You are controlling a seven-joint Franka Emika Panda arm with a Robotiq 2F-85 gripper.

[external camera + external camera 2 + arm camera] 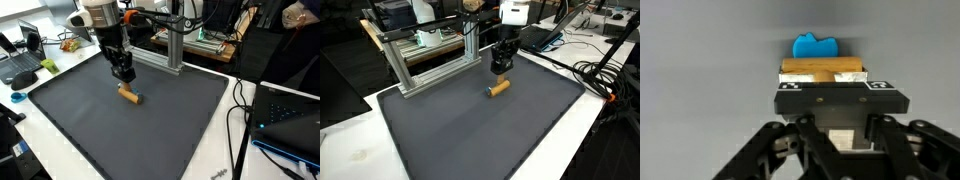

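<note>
The claw [840, 100] fills the lower part of the wrist view, but its jaws are not clear in any view, so I cannot tell if they stand wide or narrow. Between them is a wooden peg [823, 68], with a blue piece [815, 46] touching its far side. In both exterior views the claw holds the wooden peg well above the dark mat [130, 135] of the bench [355, 150]. Behind the mat stands a metal frame [430, 62].
</note>
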